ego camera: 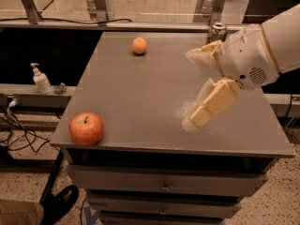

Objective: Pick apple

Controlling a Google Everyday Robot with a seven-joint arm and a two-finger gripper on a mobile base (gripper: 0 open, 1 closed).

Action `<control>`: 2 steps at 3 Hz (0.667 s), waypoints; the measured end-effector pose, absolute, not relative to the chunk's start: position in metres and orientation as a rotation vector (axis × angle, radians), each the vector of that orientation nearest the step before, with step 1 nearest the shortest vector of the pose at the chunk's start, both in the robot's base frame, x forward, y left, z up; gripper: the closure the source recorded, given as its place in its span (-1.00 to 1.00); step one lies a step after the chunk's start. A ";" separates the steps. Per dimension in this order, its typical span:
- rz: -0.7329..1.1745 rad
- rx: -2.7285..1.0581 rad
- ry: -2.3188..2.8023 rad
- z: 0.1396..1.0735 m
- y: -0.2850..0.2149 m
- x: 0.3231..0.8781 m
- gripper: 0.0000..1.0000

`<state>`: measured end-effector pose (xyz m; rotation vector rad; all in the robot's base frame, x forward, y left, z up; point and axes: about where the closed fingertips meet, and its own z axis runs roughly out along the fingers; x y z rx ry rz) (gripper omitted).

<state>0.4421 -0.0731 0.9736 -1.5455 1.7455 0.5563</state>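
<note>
The apple point(86, 128) is round and red-orange with a short dark stem. It sits at the front left corner of the grey table point(140, 102). My gripper point(189, 89) hangs over the right half of the table, well to the right of the apple. Its two cream fingers are spread wide apart, one point(204, 55) pointing left, the other point(211, 104) pointing down to the table top. It holds nothing.
A small plain orange fruit point(139, 45) lies at the back of the table. A metal can point(217, 32) stands at the back right, partly behind my arm. A soap dispenser point(41, 79) stands on a ledge to the left. A shoe point(61, 203) shows at the bottom left.
</note>
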 end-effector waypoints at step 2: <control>0.428 -1.738 1.596 0.948 -0.044 0.440 -1.00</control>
